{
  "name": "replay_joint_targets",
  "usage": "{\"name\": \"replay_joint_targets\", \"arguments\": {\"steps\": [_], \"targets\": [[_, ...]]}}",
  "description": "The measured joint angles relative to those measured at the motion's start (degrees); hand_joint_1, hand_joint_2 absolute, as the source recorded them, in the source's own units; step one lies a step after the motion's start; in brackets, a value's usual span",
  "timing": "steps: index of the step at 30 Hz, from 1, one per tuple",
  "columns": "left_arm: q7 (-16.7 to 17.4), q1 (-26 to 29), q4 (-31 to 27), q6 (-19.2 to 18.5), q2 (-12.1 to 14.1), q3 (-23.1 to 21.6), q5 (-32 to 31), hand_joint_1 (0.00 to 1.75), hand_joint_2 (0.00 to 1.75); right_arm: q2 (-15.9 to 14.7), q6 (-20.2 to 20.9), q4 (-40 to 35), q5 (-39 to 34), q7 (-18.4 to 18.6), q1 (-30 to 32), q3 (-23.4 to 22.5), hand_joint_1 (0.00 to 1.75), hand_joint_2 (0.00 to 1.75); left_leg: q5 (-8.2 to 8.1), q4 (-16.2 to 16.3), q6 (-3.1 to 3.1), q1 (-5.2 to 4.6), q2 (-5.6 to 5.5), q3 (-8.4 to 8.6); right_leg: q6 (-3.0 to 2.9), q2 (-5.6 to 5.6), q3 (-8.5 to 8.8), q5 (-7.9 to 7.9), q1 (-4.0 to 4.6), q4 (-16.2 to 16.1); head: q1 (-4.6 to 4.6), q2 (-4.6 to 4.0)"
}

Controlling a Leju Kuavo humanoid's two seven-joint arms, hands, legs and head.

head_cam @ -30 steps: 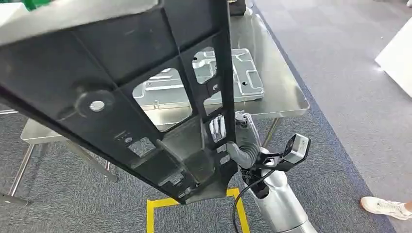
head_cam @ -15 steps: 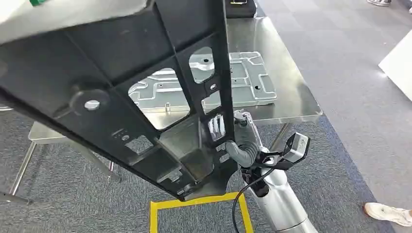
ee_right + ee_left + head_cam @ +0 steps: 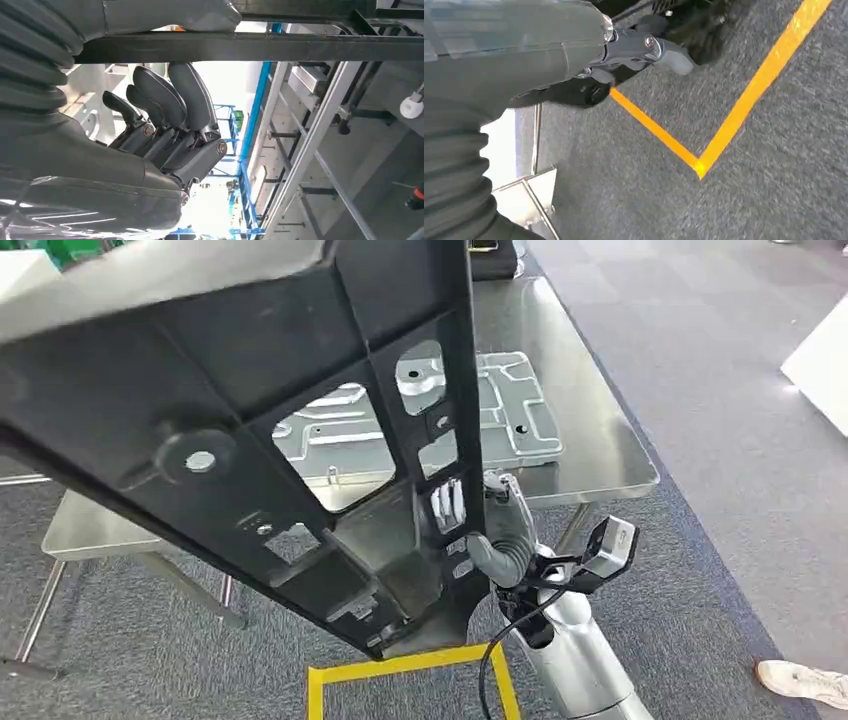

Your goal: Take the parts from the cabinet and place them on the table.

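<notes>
A large black plastic frame with ribs and cut-outs hangs tilted above the floor, right in front of the head camera. My right hand grips its right-hand bar; in the right wrist view the fingers curl under the bar and the thumb lies on top. In the left wrist view my left hand hangs open and empty over the carpet. A silver stamped metal plate lies on the steel table beyond the frame.
Yellow tape marks a square on the grey carpet below the frame. A person's white shoe stands at the lower right. A white panel lies at the right edge. Metal shelving is seen past the right hand.
The whole picture has shifted a little, so the camera moved. The black frame stays in the same grip and the plate on the table has not moved.
</notes>
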Motion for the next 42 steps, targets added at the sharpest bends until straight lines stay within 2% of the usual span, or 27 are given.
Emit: {"name": "replay_joint_targets", "arguments": {"steps": [1, 2, 6, 7, 9, 10, 11, 12, 13, 15, 16, 18, 19, 20, 21, 22, 24, 26, 27, 28, 30, 32, 35, 37, 40, 41, 42], "targets": [[0.02, -0.06, 0.02, 0.00, -0.02, 0.00, 0.00, 0.00, 1.75, -0.02, 0.02, 0.00, 0.00, -0.04, -0.03, 0.00, 1.75, 1.75, -1.11, -0.71, 0.25, -0.51, -0.06, 0.81, 0.41, 0.05, -0.24, -0.25, 0.37, 0.47, 0.00, 0.00], [0.00, -0.12, 0.02, -0.04, 0.00, 0.00, 0.00, 0.00, 1.75, -0.02, 0.00, 0.00, 0.00, -0.04, 0.02, 0.00, 1.75, 1.75, -1.14, -0.40, 1.10, -0.53, -0.16, 0.45, 0.70, 0.09, -0.36, -0.16, 0.29, 0.30, 0.00, 0.00], [0.00, 0.00, 0.02, -0.04, 0.07, 0.02, -0.02, 0.00, 1.75, -0.02, -0.09, -0.04, 0.00, -0.02, -0.05, -0.02, 1.75, 1.75, -1.23, -1.11, 2.66, -0.50, -0.22, 1.03, 1.97, -0.02, -0.10, -0.99, -0.12, 0.95, 0.00, 0.00], [-0.07, -0.06, 0.02, -0.04, 0.09, 0.02, 0.00, 0.00, 1.75, -0.02, -0.09, -0.04, 0.00, -0.02, -0.14, -0.02, 1.75, 1.75, -1.42, -1.19, 3.02, -0.54, -0.20, 1.23, 2.11, -0.01, -1.38, -2.36, -0.18, 3.62, 0.00, 0.00], [0.00, -0.17, 0.02, -0.04, 0.07, 0.00, 0.00, 0.00, 1.75, -0.07, -0.09, 0.00, 0.00, -0.04, -0.10, -0.02, 1.75, 1.75, -1.67, -1.17, 3.47, -0.75, -0.19, 1.31, 2.36, 0.01, -6.57, -6.21, -0.16, 12.78, 0.00, 0.00], [0.00, -0.21, 0.02, -0.04, 0.02, 0.00, 0.00, 0.00, 1.75, -0.11, -0.09, 0.07, 0.00, -0.04, -0.10, -0.02, 1.75, 1.75, -1.79, -1.13, 3.61, -0.88, -0.20, 1.35, 2.40, 0.00, -9.26, -7.31, -0.16, 16.98, 0.00, 0.00], [0.00, -0.23, 0.02, -0.04, 0.02, 0.00, 0.00, 0.00, 1.75, -0.13, -0.09, 0.13, 0.00, -0.04, -0.10, -0.04, 1.75, 1.75, -1.96, -1.07, 3.63, -1.01, -0.23, 1.48, 2.32, 0.01, -10.85, -6.98, -0.14, 18.79, 0.00, 0.00], [0.02, -0.18, 0.02, -0.07, 0.02, 0.00, 0.00, 0.00, 1.75, -0.15, -0.09, 0.13, 0.00, -0.04, -0.10, -0.06, 1.75, 1.75, -2.21, -1.07, 3.66, -1.10, -0.28, 1.79, 2.13, 0.00, -10.80, -5.06, -0.12, 17.51, 0.00, 0.00], [0.02, -0.18, 0.02, -0.09, 0.02, 0.00, 0.00, 0.00, 1.75, -0.18, -0.09, 0.13, 0.00, -0.04, -0.13, -0.11, 1.75, 1.75, -2.44, -1.06, 3.64, -1.23, -0.36, 2.23, 1.82, 0.00, -9.38, -2.21, -0.07, 13.77, 0.00, 0.00], [0.09, -0.28, 0.02, -0.15, 0.00, 0.00, 0.00, 0.00, 1.75, -0.20, -0.09, 0.11, 0.00, -0.20, -0.25, -0.13, 1.75, 1.75, -3.00, -1.10, 3.51, -1.43, -0.42, 3.18, 0.77, 0.00, -4.90, 3.35, 0.40, 3.64, 0.00, 0.00], [0.18, -0.33, 0.02, -0.15, -0.22, 0.00, 0.00, 0.00, 1.75, -0.20, -0.09, 0.11, 0.00, -0.28, -0.30, -0.17, 1.75, 1.75, -3.30, -1.09, 3.23, -1.69, -0.41, 3.34, 0.21, -0.10, -3.73, 2.49, 0.86, 1.67, 0.02, 0.00], [0.26, -0.59, 0.02, -0.17, -0.17, 0.00, 0.00, 0.00, 1.75, -0.22, -0.07, 0.04, 0.00, -0.39, -0.25, -0.18, 1.75, 1.75, -3.57, -1.14, 2.59, -1.49, -0.42, 3.26, 0.09, -0.03, -3.71, 2.40, 1.03, 0.87, 0.02, 0.00], [0.26, -0.61, 0.02, -0.15, -0.20, 0.00, 0.00, 0.00, 1.75, -0.22, -0.07, 0.04, 0.00, -0.39, -0.24, -0.17, 1.75, 1.75, -3.69, -1.41, 2.24, -1.39, -0.32, 3.42, -0.26, 0.06, -3.66, 2.17, 1.15, 0.91, 0.00, 0.00], [0.26, -0.76, 0.02, -0.15, -0.22, 0.00, 0.00, 0.00, 1.75, -0.22, -0.07, -0.04, 0.00, -0.42, -0.28, -0.18, 1.75, 1.75, -3.82, -1.68, 1.94, -1.48, -0.27, 3.75, -0.45, 0.17, -3.38, 2.20, 1.01, 0.45, 0.00, 0.00], [0.26, -0.78, 0.02, -0.15, -0.15, 0.00, 0.00, 0.00, 1.75, -0.20, -0.07, -0.13, 0.00, -0.44, -0.23, -0.17, 1.75, 1.75, -4.19, -1.30, 1.67, -1.47, -0.17, 3.96, -0.60, 0.02, -2.49, 2.47, 0.24, -0.44, 0.00, 0.00], [0.26, -0.77, 0.02, -0.05, -0.15, 0.00, 0.00, 0.00, 1.75, -0.20, 0.09, -0.20, 0.00, -0.44, -0.38, -0.18, 1.75, 1.75, -5.11, 0.43, 1.43, -1.57, -0.17, 3.35, -0.90, 0.02, -2.00, 2.29, 0.24, -0.79, 0.00, 0.00], [0.24, -0.72, 0.02, 0.04, -0.15, 0.00, 0.00, 0.00, 1.75, -0.13, 0.11, -0.20, -0.02, -0.55, -0.47, -0.17, 1.75, 1.75, -9.18, 9.51, 1.04, -1.15, -0.18, -1.47, -1.34, -0.13, -1.61, 1.97, 0.33, -0.78, -0.02, 0.00], [0.20, -0.52, 0.02, 0.04, -0.13, 0.00, -0.02, 0.00, 1.75, -0.13, 0.11, -0.15, 0.02, -0.52, -0.38, -0.15, 1.75, 1.75, -10.55, 16.21, 0.45, -0.87, -0.18, -5.69, -1.36, -0.19, -1.24, 1.50, 0.37, -0.70, 0.00, 0.00], [0.15, -0.41, 0.02, 0.11, -0.13, 0.00, 0.00, 0.00, 1.75, -0.13, 0.15, -0.15, 0.00, -0.54, -0.33, -0.15, 1.75, 1.75, -9.23, 15.76, 0.23, -0.66, -0.16, -6.02, -1.29, -0.15, -0.88, 1.22, 0.33, -0.68, 0.00, 0.00], [0.09, -0.36, 0.02, 0.17, -0.13, 0.00, 0.00, 0.00, 1.75, -0.13, 0.17, -0.15, 0.02, -0.52, -0.36, -0.15, 1.75, 1.75, -6.91, 13.18, 0.07, -0.46, -0.16, -5.27, -1.20, -0.09, -0.53, 0.91, 0.29, -0.59, -0.02, 0.00], [0.07, -0.26, 0.02, 0.24, -0.09, 0.00, 0.00, 0.00, 1.75, -0.13, 0.20, -0.15, 0.00, -0.55, -0.42, -0.15, 1.75, 1.75, -0.52, 2.52, 0.11, -0.15, -0.09, -0.95, -0.72, -0.01, 0.41, 0.01, 0.18, -0.22, 0.00, 0.00], [0.00, -0.21, 0.02, 0.31, -0.09, 0.00, 0.00, 0.00, 1.75, -0.13, 0.22, -0.15, 0.00, -0.57, -0.52, -0.15, 1.75, 1.75, -0.96, -1.29, 0.79, -0.54, -0.13, 0.74, 0.05, 0.11, 0.28, -0.65, 0.55, 0.34, 0.00, 0.00], [0.00, -0.18, 0.02, 0.33, -0.07, 0.00, 0.00, 0.00, 1.75, -0.13, 0.20, -0.15, 0.00, -0.59, -0.55, -0.11, 1.75, 1.75, -1.13, -0.88, 1.77, -0.82, -0.23, 0.40, 0.91, 0.01, 0.37, -0.73, 0.43, -0.05, 0.00, 0.00], [-0.07, 0.00, 0.02, 0.31, -0.04, 0.02, -0.02, 0.00, 1.75, -0.15, 0.17, -0.31, 0.00, -0.61, -0.66, -0.13, 1.75, 1.75, -0.96, -1.68, 2.56, -0.40, -0.18, 1.23, 1.66, 0.00, 0.08, -1.76, 0.08, 1.52, 0.00, 0.00], [0.00, -0.16, 0.02, 0.31, -0.04, 0.02, 0.00, 0.00, 1.75, -0.20, 0.04, -0.35, 0.02, -0.63, -0.29, -0.13, 1.75, 1.75, -1.42, -1.67, 3.24, -0.45, -0.14, 1.43, 2.15, 0.02, -7.25, -7.21, 0.05, 14.41, 0.00, 0.00], [-0.02, -0.12, 0.02, 0.31, -0.07, 0.00, 0.00, 0.00, 1.75, -0.24, -0.17, -0.35, 0.09, -0.70, 0.08, -0.13, 1.75, 1.75, -1.62, -1.64, 3.24, -0.45, -0.18, 1.57, 2.29, 0.01, -9.64, -7.72, 0.03, 17.92, 0.00, 0.00], [-0.11, -0.07, 0.02, 0.31, -0.07, 0.00, 0.00, 0.00, 1.75, -0.33, -0.26, -0.35, 0.20, -0.88, 0.47, -0.15, 1.75, 1.75, -1.83, -1.64, 3.22, -0.45, -0.21, 1.84, 2.36, 0.00, -10.39, -6.69, -0.04, 18.21, 0.00, 0.00]]}}
